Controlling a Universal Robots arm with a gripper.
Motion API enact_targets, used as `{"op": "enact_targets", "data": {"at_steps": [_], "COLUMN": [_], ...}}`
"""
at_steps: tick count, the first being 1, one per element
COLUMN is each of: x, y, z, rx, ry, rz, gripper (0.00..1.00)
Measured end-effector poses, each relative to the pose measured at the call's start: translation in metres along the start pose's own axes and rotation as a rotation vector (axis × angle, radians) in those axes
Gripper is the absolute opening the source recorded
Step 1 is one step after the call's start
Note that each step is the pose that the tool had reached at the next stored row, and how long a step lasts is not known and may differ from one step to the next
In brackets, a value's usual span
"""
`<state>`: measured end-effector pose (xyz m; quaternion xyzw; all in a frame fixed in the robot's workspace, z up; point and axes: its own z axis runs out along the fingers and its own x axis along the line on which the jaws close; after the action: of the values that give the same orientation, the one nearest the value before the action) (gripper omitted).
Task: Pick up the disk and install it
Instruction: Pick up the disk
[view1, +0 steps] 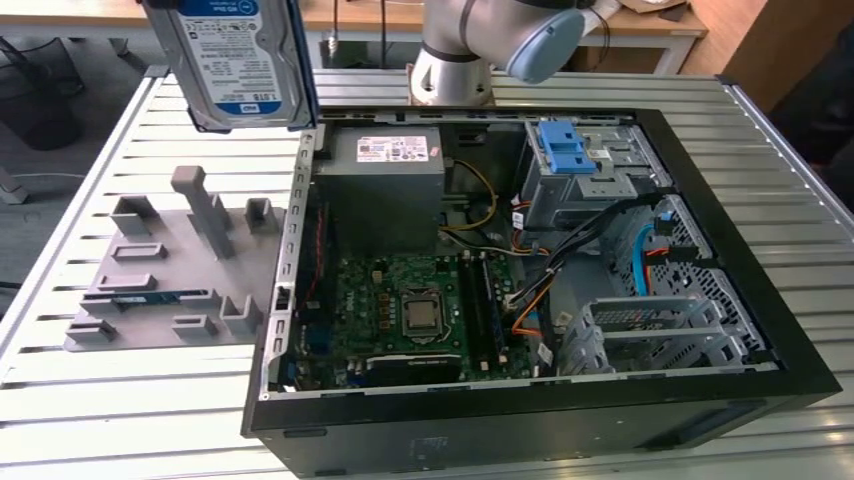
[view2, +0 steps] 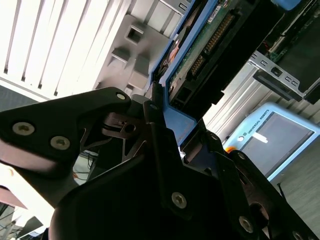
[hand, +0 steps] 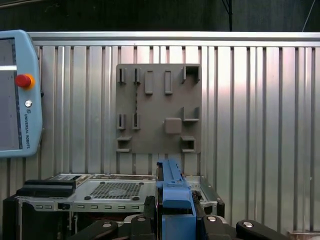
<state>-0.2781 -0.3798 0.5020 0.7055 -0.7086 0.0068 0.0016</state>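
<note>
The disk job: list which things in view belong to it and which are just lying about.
Belongs: the disk, held aloft; the gripper, shut on its blue carrier; the open computer case; the blue-latched drive cage.
Lying about: grey fixture plate; power supply box; teach pendant.

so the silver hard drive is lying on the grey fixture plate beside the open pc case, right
No: the silver hard drive in its blue plastic frame is clamped in the end effector, off the grey fixture plate, as the second wrist view shows. The rest holds.
</note>
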Motion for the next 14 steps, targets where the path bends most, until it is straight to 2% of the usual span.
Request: {"op": "enact_targets", "data": {"at_steps": [7, 14], "x": [0.0121, 0.0178], "y": [-0.0048, -0.0188], "z": [0.0007, 0.0010], "rx": [0.0000, -0.0008], "ry": [0.0000, 0.0000], "rz": [0.000, 0.000], "gripper": [0.36, 0.36]}}
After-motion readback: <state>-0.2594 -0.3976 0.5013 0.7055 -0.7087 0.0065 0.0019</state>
